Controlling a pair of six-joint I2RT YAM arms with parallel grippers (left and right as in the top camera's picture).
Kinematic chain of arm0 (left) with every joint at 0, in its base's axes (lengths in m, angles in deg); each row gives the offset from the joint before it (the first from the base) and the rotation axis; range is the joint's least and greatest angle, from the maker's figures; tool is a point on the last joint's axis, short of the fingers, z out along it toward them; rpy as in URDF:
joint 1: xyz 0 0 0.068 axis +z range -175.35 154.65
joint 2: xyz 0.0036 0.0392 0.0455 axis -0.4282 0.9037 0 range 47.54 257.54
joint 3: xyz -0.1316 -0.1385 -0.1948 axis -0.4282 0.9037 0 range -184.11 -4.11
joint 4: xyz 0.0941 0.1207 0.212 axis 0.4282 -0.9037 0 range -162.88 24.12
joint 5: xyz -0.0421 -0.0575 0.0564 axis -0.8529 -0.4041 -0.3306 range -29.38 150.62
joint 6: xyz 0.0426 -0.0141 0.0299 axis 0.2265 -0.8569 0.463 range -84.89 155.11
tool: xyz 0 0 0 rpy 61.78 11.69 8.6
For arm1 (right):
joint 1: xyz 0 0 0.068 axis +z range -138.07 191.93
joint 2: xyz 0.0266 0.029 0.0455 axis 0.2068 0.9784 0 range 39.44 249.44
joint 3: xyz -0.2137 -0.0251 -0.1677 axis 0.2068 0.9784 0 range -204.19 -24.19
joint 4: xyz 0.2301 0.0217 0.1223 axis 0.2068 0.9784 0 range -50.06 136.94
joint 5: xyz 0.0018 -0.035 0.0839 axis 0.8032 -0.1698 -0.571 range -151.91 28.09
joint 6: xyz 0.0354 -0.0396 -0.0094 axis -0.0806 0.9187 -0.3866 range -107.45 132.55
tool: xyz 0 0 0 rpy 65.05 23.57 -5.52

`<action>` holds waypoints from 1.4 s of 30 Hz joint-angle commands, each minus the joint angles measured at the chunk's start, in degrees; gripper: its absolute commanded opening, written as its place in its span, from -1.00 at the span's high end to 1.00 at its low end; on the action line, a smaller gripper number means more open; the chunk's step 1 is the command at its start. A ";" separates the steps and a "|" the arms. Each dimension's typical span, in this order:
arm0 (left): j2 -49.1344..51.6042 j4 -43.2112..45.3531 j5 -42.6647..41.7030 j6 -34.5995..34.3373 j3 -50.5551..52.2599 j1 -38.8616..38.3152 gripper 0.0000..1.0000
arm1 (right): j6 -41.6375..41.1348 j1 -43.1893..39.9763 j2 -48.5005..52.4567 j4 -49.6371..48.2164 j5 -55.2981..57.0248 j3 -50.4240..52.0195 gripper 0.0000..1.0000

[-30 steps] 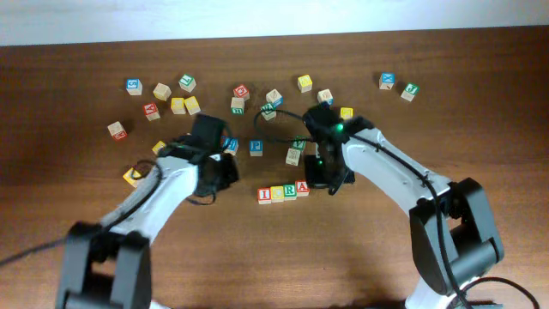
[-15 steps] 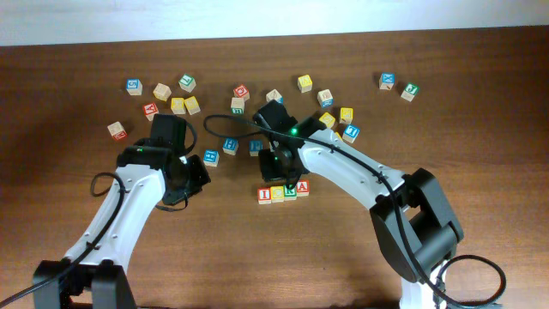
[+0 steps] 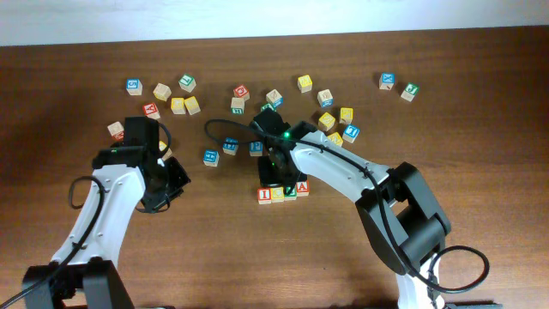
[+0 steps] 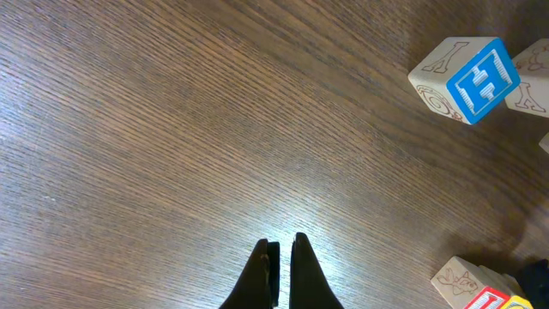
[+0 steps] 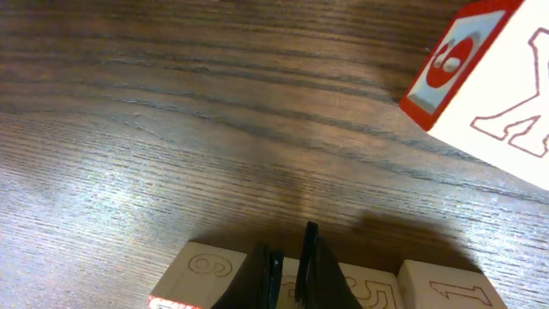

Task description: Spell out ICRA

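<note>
One pincer, the left gripper (image 4: pixel 281 253), hangs closed and empty over the table (image 4: pixel 129 129) at left; the cube row (image 3: pixel 283 192) reads I, C, R, A at centre; the right gripper (image 5: pixel 290 257), closed on nothing, sits just behind it; best lift straight up, lest a sideways drag scatter the letters.

ICRA (image 3: pixel 283 192): four cubes side by side, touching, mid-bench (image 3: pixel 343 257) | my right end effector (image 5: pixel 290 257): over the row's left half | my left end effector (image 4: pixel 280 257): well left of the row, over the bench | loose cubes (image 3: pixel 177 106): scattered behind the row
</note>
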State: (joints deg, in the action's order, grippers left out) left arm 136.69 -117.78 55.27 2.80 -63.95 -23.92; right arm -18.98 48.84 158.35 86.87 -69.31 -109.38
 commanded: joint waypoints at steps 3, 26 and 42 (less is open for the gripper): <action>-0.55 -0.24 0.07 0.50 -0.09 0.20 1.00 | -0.42 0.76 0.52 0.94 -1.20 -0.22 0.92; 0.52 2.08 0.17 3.72 1.79 -6.69 1.00 | 2.54 -3.80 0.52 7.06 0.22 -1.86 0.91; 0.52 1.95 0.22 3.72 1.79 -6.69 1.00 | 2.10 -3.56 0.50 8.07 -0.09 -1.29 0.92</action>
State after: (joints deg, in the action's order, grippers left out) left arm 136.90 -115.81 55.27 5.57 -62.70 -30.54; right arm -16.22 45.32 158.74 95.40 -70.31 -111.17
